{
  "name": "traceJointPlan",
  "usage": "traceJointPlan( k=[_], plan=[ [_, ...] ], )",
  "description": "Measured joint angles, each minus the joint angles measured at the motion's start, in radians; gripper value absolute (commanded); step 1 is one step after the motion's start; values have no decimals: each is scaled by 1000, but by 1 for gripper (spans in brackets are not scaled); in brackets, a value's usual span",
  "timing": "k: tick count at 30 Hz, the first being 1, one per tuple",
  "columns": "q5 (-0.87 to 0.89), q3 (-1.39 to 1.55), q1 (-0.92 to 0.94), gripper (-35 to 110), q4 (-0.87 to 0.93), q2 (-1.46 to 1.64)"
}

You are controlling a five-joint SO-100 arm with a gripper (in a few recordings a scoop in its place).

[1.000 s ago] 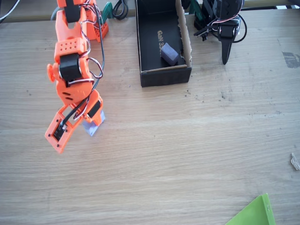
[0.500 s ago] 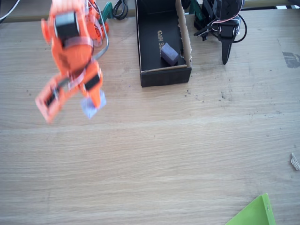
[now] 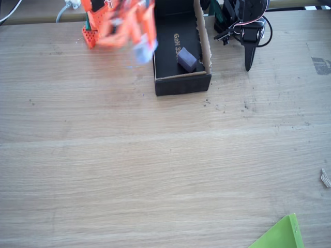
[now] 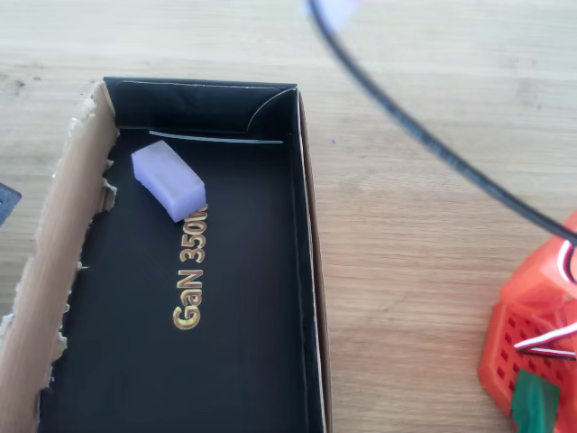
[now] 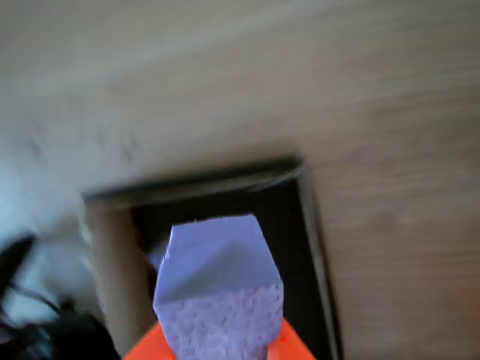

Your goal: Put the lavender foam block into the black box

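Orange gripper (image 3: 135, 37): blurred at the fixed view's upper left, pinching the lavender foam block (image 3: 143, 51).
Block: at the fingertips, just left of the black box (image 3: 181, 85).
Box floor: darker purple block (image 3: 186, 59) rests inside.

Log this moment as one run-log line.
gripper: shut on lavender foam block | beside black box left wall, above table | darker block already inside
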Motion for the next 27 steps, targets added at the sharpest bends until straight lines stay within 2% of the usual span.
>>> traceJointPlan(
  k=[5,11,17,21,24,27],
  plan=[
    [41,-195,-213,0,20,-241],
    [67,-337,-268,0,57,-337],
    [40,-339,-258,36,49,-342],
    [15,-339,-265,42,52,-342],
    [-2,-337,-268,41,49,-342],
    [11,-325,-267,33,44,-330]
  ],
)
